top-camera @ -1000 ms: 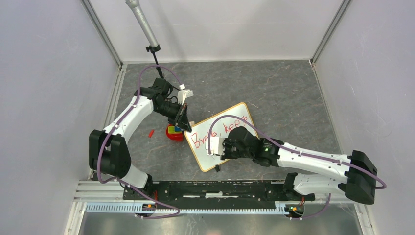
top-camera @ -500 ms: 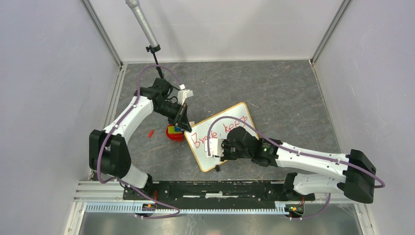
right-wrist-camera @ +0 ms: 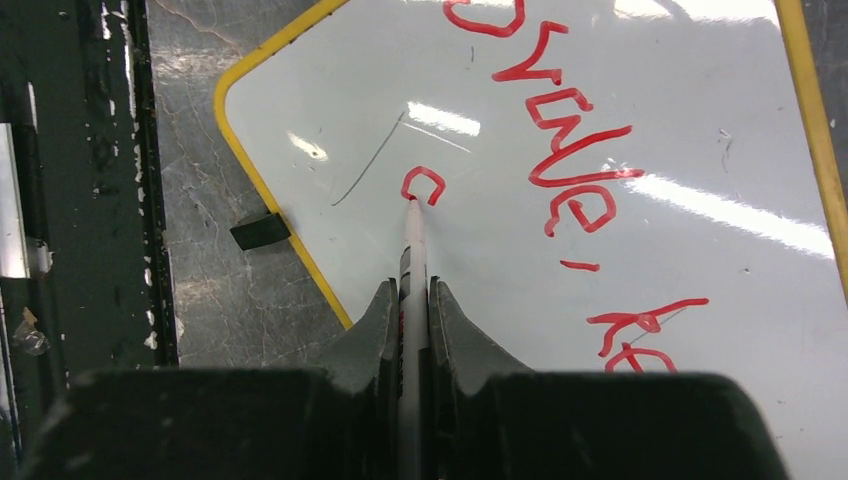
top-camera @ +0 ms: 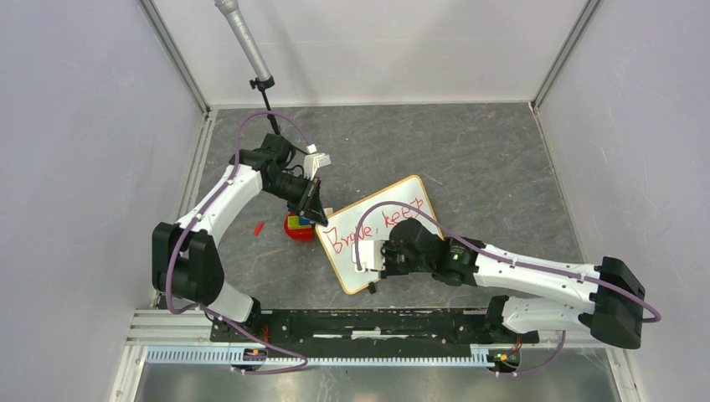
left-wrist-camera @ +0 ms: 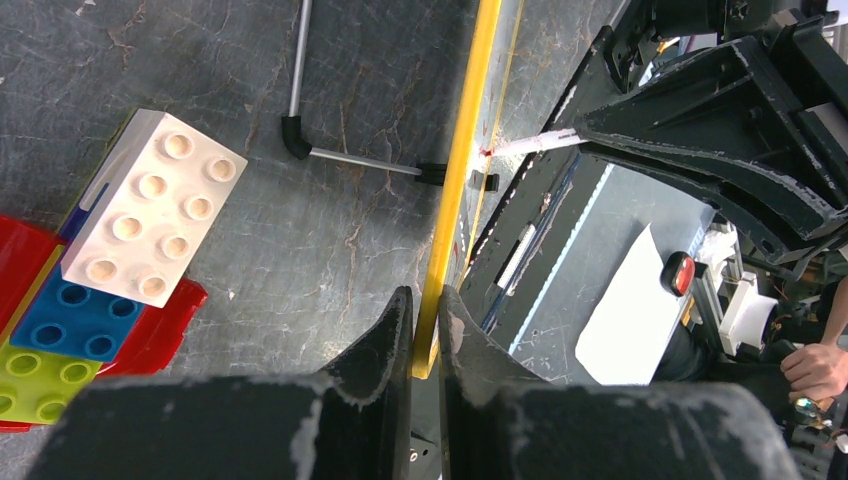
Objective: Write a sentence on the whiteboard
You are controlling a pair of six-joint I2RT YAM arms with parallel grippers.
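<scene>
Two arms are reaching over the table, and one whiteboard (top-camera: pixel 342 261) is propped up at a slant and askew near the table's middle, slightly toward the near edge. The left pincer (left-wrist-camera: pixel 425 300) is pinching the board's yellow frame at the corner nearest the left edge. The right pincer (right-wrist-camera: pixel 408 290) is pressing its fingers onto one white marker (right-wrist-camera: pixel 411 245), whose tip is touching the board. The red sentence (right-wrist-camera: pixel 570 150) is reading "Brave, ke" before the edge of the wrist view cuts it off, with a single open loop starting a second line at the tip. One black clip foot (right-wrist-camera: pixel 260 231) is showing at the frame's near side. Just beside the board, toward the left edge, one small pile of toy bricks (left-wrist-camera: pixel 150 220) is sitting: one white, one blue and one green on a red piece. One small red bit (top-camera: pixel 259 227) is lying nearby. The table (top-camera: pixel 486 159) is showing a grey marbled surface, with pale walls standing on three sides. One silver pole (top-camera: pixel 243 42) is leaning at the far left corner.
</scene>
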